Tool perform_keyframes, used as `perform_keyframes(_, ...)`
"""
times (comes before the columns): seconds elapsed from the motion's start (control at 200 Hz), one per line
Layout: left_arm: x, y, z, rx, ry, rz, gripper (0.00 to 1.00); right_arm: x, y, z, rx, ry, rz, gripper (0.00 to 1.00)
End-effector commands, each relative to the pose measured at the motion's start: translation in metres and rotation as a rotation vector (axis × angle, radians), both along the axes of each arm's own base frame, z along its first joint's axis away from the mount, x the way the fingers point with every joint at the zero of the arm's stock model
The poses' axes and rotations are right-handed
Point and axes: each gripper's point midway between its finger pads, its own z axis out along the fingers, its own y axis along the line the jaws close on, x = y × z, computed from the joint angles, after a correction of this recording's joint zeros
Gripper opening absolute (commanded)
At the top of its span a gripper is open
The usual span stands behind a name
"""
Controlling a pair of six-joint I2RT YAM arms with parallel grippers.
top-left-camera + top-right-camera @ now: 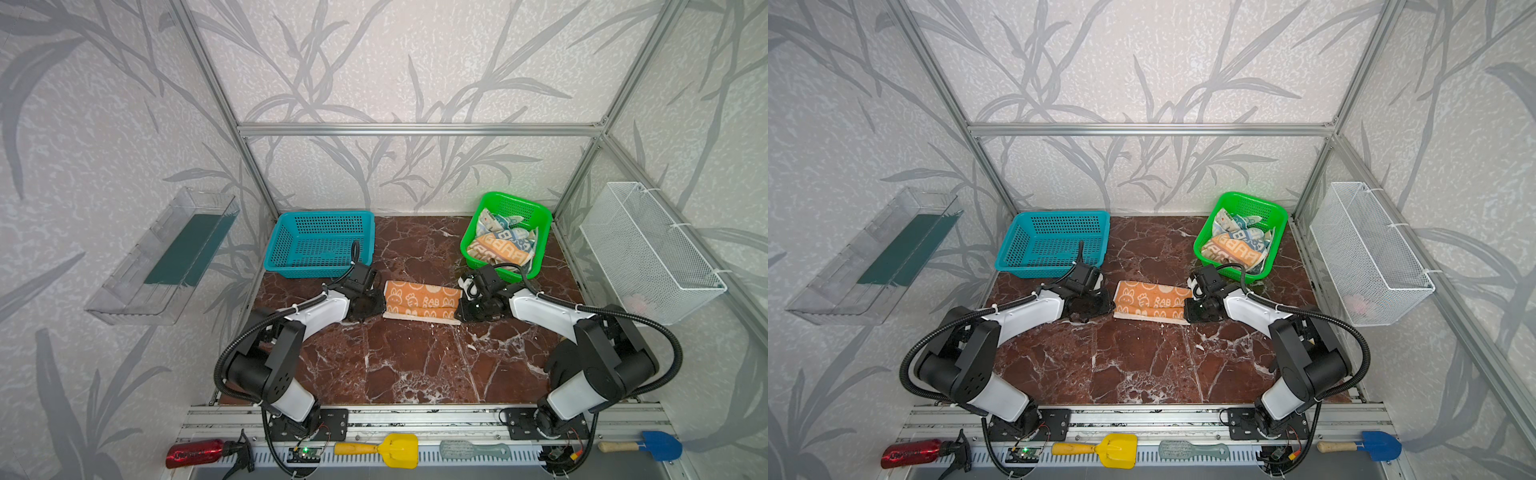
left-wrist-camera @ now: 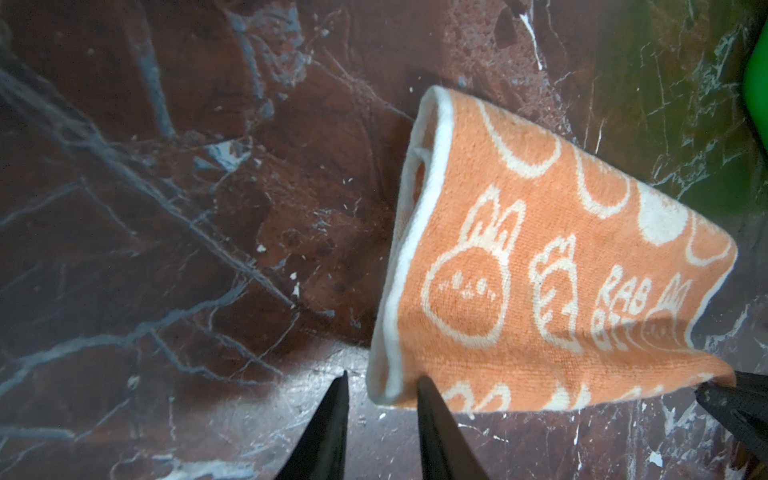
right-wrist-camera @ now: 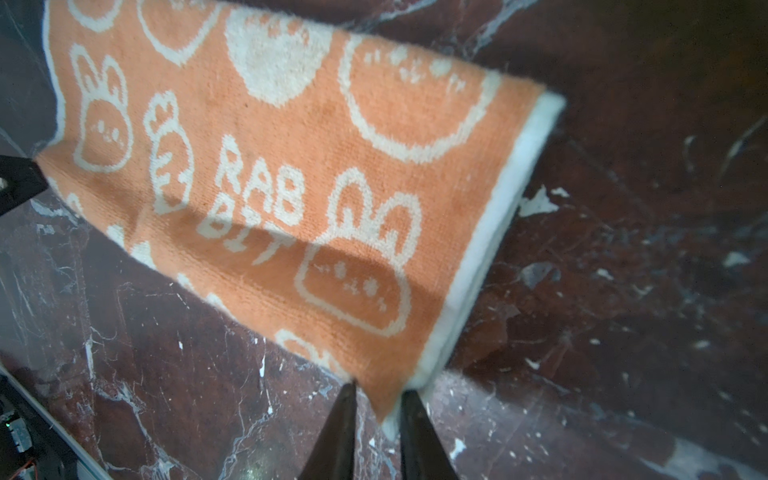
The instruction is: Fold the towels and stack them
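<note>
- Two claws are closing on one cloth. The orange terry towel [image 1: 422, 301] printed with white bunnies lies stretched between them on the red-brown marble-patterned tabletop [image 1: 415, 365]. It is already doubled into a long band.
- Left claw [image 2: 383, 376]: the jaws are drawn in narrow about one near corner of the band. A strip of tabletop shows beside one finger. The right wrist view shows the cloth pulled to a point at this claw, but I judge it not yet gripped.
- Right claw [image 3: 379, 390]: the jaws are nearly together, with the other near corner between the tips.
- Beyond the right claw stands a green plastic lattice basket [image 1: 511, 207] holding a crumpled striped cloth [image 1: 498, 247] with large letters. Beyond the left claw stands a teal plastic lattice basket [image 1: 307, 270].
- Step in hand, as I read it: the second fold of the first towel, with stacking not yet begun.
- Next, both claws should rise together and keep the edge between them taut. They should carry it away from the arms onto the far edge and let go only once the hems line up. An uneven lift would skew the band, and a weak left pinch could drop its corner.
</note>
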Motion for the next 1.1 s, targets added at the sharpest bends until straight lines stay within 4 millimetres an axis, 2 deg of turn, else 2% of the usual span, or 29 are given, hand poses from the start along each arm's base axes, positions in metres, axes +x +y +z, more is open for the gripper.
perform_keyframes(0.0,0.003,-0.001,-0.007,-0.006,0.0,0.008,0.25,0.008,0.001,0.007,-0.002,-0.019,0.0,0.19)
perform_keyframes(0.115,0.005,-0.002,-0.009,-0.009,-0.001,0.009,0.21,0.009,0.001,0.008,0.0,-0.02,-0.002,0.17)
perform_keyframes(0.27,0.006,-0.003,-0.01,-0.017,-0.006,0.013,0.1,0.009,0.001,0.009,0.001,-0.022,-0.004,0.13)
perform_keyframes(0.365,0.008,-0.005,-0.009,-0.025,-0.01,0.013,0.0,0.011,0.002,0.011,0.001,-0.027,-0.003,0.11)
perform_keyframes(0.81,0.012,-0.004,0.041,-0.05,-0.099,0.015,0.0,0.018,-0.012,0.036,-0.01,-0.094,-0.03,0.04)
perform_keyframes(0.94,0.011,-0.006,0.043,-0.061,-0.099,0.013,0.0,0.014,-0.016,0.034,-0.012,-0.091,-0.035,0.04)
perform_keyframes(1.095,0.005,-0.008,0.029,-0.057,-0.07,0.007,0.0,0.007,-0.017,0.022,-0.012,-0.061,-0.031,0.04)
